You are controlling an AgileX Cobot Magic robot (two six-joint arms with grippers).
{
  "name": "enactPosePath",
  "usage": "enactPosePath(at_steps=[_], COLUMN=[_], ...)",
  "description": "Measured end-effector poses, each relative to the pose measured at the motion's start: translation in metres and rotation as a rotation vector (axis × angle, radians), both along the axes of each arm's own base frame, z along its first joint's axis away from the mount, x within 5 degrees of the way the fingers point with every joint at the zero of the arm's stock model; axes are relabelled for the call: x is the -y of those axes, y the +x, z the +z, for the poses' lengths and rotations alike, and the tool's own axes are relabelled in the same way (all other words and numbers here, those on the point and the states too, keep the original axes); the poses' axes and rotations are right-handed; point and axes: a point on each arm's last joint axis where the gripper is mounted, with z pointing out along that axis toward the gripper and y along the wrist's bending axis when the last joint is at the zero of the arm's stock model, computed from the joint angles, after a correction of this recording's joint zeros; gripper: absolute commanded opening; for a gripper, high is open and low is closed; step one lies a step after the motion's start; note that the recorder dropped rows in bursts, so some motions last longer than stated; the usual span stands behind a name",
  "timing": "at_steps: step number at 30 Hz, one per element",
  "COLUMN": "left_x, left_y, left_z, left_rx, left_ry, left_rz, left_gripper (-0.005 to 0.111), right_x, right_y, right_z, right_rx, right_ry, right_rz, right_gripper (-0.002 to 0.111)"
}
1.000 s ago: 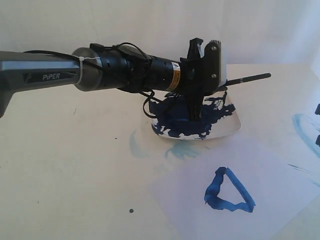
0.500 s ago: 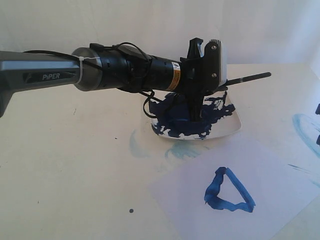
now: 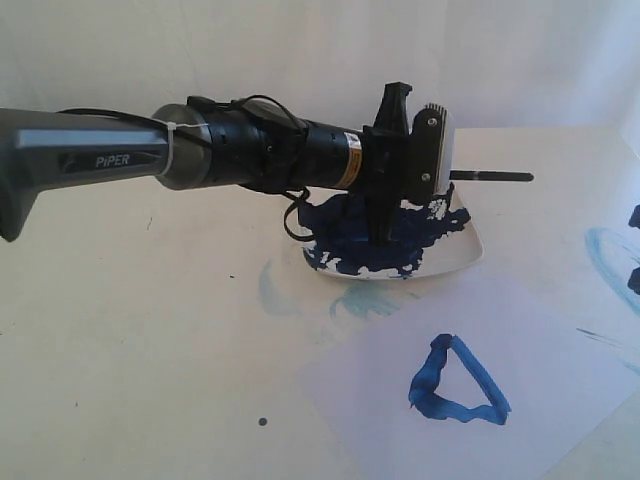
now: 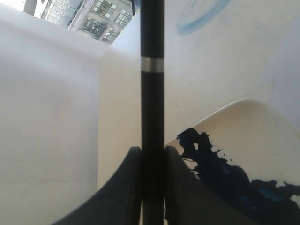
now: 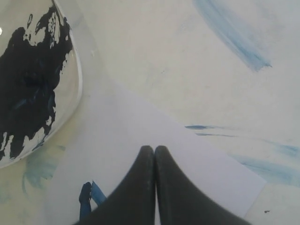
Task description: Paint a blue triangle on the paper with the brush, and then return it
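The triangle looks done, so what seems left is to set the brush (image 3: 495,177) down. The left gripper (image 4: 152,154) hangs above the white plate (image 3: 470,255), its jaws pinching the black handle between them. The brush lies roughly level over the plate. Its long axis continues the line of the left arm, and one end pokes out beyond the plate's rim on the side away from that arm. Any lowering would therefore be straight down onto the navy paint.

The right gripper (image 5: 154,150), jaws pressed together and empty, hovers over the paper (image 3: 540,340) beside the plate, farther from the brush. The blue triangle (image 3: 432,372) sits on that sheet, apart from the plate.

The bristle tip cannot be made out. The gripper body hides the held stretch in the exterior view, and the wrist view cuts off the far end. The right arm barely shows at the exterior view's edge.
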Motion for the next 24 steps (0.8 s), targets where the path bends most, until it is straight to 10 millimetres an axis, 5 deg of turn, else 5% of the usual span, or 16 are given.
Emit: enactPosePath(at_steps=[11, 24], left_x=[0.008, 0.015], left_y=[-0.005, -0.011], left_z=[-0.01, -0.016], left_rx=[0.038, 0.028], left_ry=[0.04, 0.046], left_rz=[-0.024, -0.05], left_gripper=[0.0, 0.0], right_x=[-0.003, -0.011], right_y=[0.001, 0.012], right_z=[-0.003, -0.043], right_rx=[-0.014, -0.147], right_ry=[0.022, 0.033], right_rz=[0.011, 0.058], right_gripper=[0.0, 0.0])
